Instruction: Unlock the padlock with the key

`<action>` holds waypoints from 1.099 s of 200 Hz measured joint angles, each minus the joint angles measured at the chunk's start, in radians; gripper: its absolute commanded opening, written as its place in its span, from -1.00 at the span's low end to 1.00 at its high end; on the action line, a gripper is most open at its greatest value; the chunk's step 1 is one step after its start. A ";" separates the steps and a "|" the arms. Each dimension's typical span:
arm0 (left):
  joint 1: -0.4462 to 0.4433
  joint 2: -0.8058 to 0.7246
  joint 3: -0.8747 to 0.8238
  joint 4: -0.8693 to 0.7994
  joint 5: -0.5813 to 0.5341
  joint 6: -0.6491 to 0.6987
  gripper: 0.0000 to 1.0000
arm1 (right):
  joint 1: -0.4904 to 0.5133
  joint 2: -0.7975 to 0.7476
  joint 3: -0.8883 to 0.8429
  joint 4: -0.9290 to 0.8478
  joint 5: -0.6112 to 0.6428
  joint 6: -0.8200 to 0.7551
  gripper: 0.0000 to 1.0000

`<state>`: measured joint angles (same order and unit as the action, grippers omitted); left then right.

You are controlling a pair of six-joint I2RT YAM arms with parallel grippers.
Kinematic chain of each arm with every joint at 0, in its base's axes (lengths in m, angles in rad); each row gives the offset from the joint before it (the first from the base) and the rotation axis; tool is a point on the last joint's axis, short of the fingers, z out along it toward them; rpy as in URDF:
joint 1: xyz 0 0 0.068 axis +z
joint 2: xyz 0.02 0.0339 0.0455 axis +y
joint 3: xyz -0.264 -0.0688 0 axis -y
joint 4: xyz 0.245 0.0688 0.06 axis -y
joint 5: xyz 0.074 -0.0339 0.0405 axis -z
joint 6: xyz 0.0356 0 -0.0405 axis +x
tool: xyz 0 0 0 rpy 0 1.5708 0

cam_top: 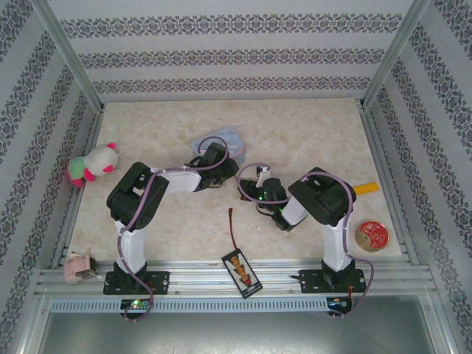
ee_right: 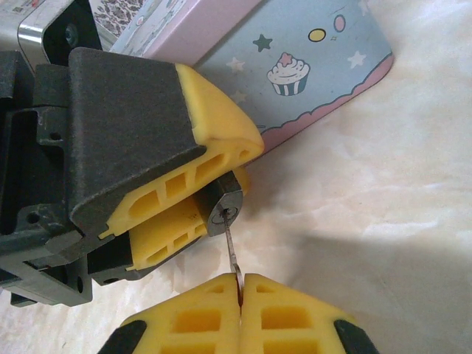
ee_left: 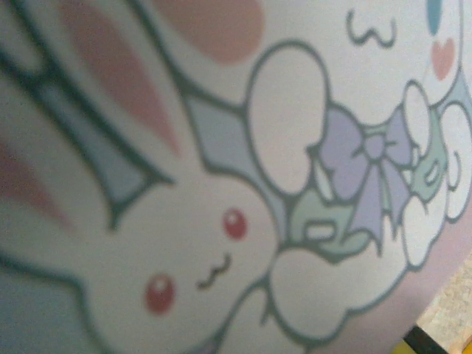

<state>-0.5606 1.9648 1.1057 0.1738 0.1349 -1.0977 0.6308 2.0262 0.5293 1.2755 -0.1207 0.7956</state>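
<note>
A: Where to find the padlock (ee_right: 225, 212) now?

B: Clamped in the left gripper (ee_right: 228, 184), closed w/ yellow pads on the dark body, just beside the blue cartoon tin (ee_right: 310, 66). Held w/ keyhole face turned out toward the other arm, prob. to give a free line for insertion.

A: And the key (ee_right: 231, 247)?

B: Pinched in the right gripper (ee_right: 240, 287), w/ fingers pressed together on the hidden end. Pointed w/ thin blade straight at the keyhole. Touching it or just at it; cannot tell if inside.

A: Why held so, and not laid down?

B: Seems easier to line up blade and slot w/ no table (ee_right: 383, 221) in the way. Looks like the insertion step, turn not yet done.

A: Surface and room?

B: Pale cream, marble-like top, smooth, matt. Closed in by aluminium frame (cam_top: 192, 274) and striped ornamental wallpaper (cam_top: 236, 55). Near the edges: plush toy (cam_top: 92, 164), round red-gold tin (cam_top: 372, 234), black device (cam_top: 242, 273) w/ thin wire. All well apart from the work.
</note>
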 measured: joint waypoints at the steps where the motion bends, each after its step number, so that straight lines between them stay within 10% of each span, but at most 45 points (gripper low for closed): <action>1: 0.000 0.000 0.000 0.000 0.000 0.000 -0.77 | 0.000 0.000 0.000 0.000 0.000 0.000 -1.00; 220: 0.011 0.000 -0.015 0.035 -0.007 -0.018 -0.77 | -0.005 0.011 0.034 -0.019 0.009 0.091 -1.00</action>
<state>-0.5491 1.9648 1.0904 0.2085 0.1280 -1.1156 0.6262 2.0377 0.5629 1.2568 -0.1116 0.8864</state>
